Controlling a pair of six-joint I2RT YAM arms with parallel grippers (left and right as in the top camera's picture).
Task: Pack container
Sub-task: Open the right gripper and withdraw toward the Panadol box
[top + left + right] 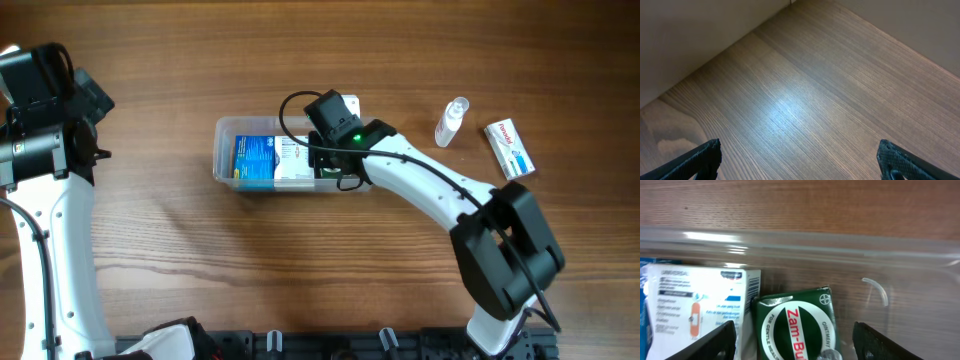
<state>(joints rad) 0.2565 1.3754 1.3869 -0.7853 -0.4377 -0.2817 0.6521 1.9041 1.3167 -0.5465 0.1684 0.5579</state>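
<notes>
The clear plastic container (226, 128) sits at the table's middle and holds a blue box (255, 160) and a white box (293, 158). My right gripper (335, 150) hangs over its right end, partly open; in the right wrist view (795, 342) a green Zam-Buk box (795, 330) lies between the fingers, beside the white plaster box (700, 300), with the container wall (840, 250) behind. My left gripper (800, 160) is open and empty over bare wood at the far left (45, 100).
A small clear spray bottle (452, 120) stands at the right rear. A white box with blue and green print (510, 148) lies to its right. A black rail runs along the front edge (330, 345).
</notes>
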